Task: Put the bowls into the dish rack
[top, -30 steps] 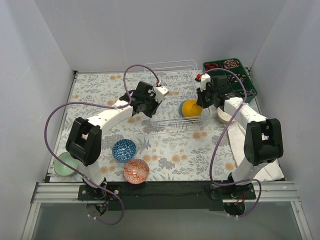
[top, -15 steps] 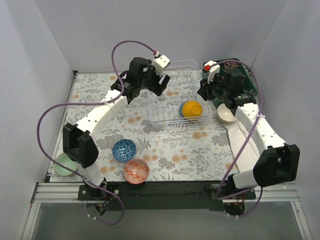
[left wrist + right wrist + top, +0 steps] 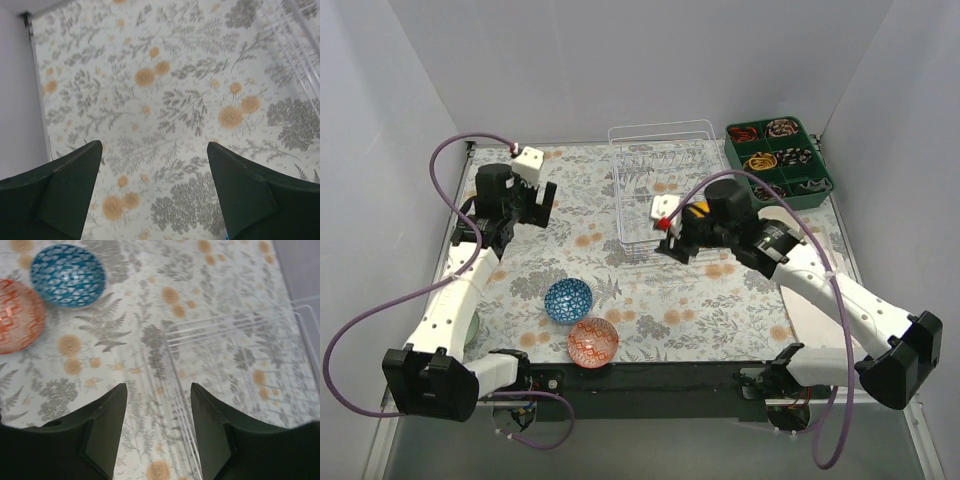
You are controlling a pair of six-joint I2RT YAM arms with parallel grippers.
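The dish rack (image 3: 660,165) is a white wire basket at the back middle of the table. Its near right part is hidden under my right arm. A blue-patterned bowl (image 3: 568,299) and a red-and-white bowl (image 3: 593,341) stand on the cloth near the front. Both show upper left in the right wrist view, blue-patterned bowl (image 3: 67,275) and red-and-white bowl (image 3: 17,315). A pale green rim (image 3: 472,328) peeks out beside my left arm. My right gripper (image 3: 672,243) (image 3: 158,387) hangs open over the rack's near edge wires (image 3: 225,325). My left gripper (image 3: 492,232) (image 3: 154,147) is open over bare cloth, left of the rack (image 3: 300,30).
A dark green compartmented tray (image 3: 778,152) of small items stands at the back right, beside the rack. A white cloth (image 3: 808,318) lies along the right side under my right arm. Grey walls enclose the table on three sides.
Both grippers have opened. My left arm swung away from the rack to the back left. My right arm moved down-left over the rack's near edge, now covering the orange-yellow bowl.
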